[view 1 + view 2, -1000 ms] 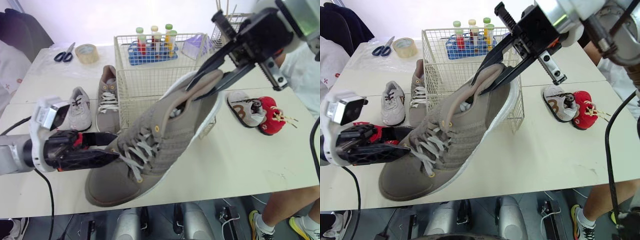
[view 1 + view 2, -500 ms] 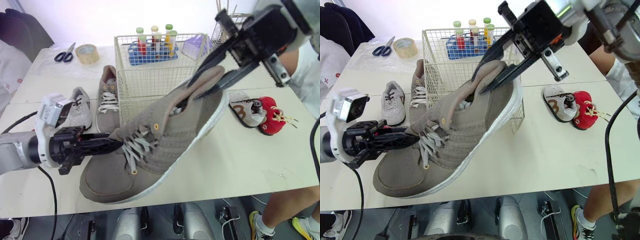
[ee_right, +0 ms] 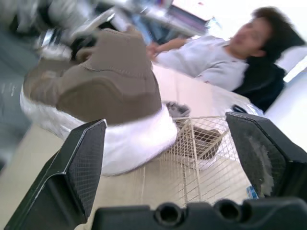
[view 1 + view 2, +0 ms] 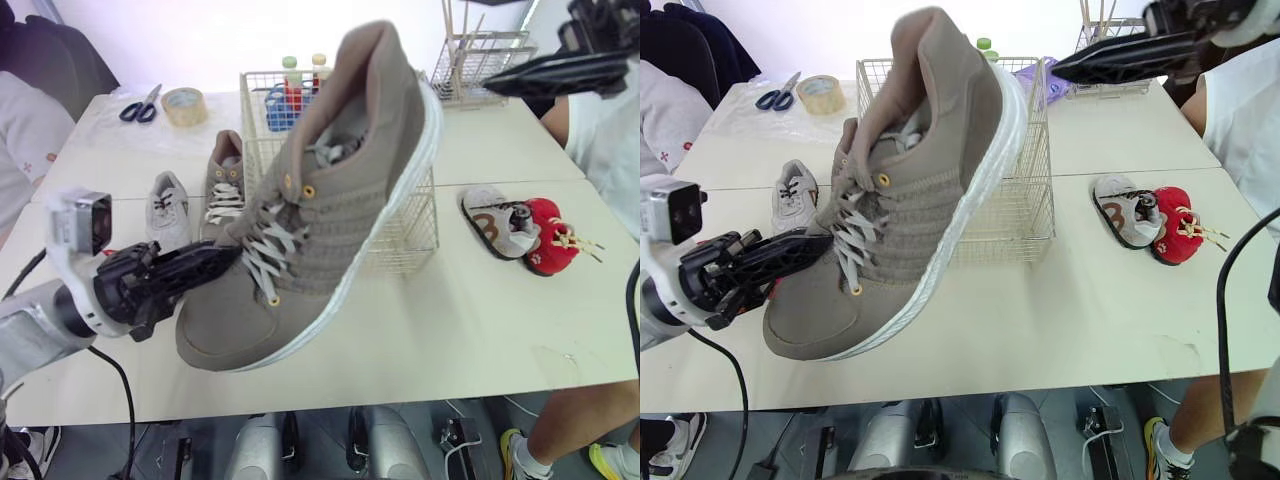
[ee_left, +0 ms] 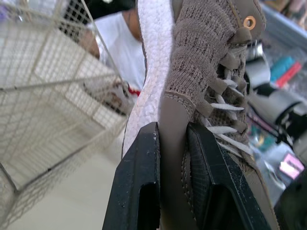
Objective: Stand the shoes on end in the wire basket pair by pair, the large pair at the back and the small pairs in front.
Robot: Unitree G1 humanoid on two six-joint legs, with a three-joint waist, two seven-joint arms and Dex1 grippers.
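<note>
The left gripper is clamping the side of the large taupe shoe near its forefoot, both black fingers pressing on the upper just above the white sole; half a second ago it was gripping the same spot, but the shoe was lying much flatter; beside it, the small grey shoe and the second large shoe are lying on the table just left of the wire basket, with the scissors and the tape roll sitting farther back; the held shoe is now standing steeply in front of the basket, toe down toward the table's front edge and heel rising above the basket's rim, whereas earlier the heel was hanging lower in the other gripper's grasp; whether the toe is touching the table I cannot tell; a rack of bottles is showing behind the basket; to the right, the white and brown small shoe and the red small shoe are lying touching each other, the white one bearing a brown mark I cannot read; the right gripper has let go of the heel and is hovering up and away with its jaws spread wide and empty; a person in a white top is standing at the table's right end.
</note>
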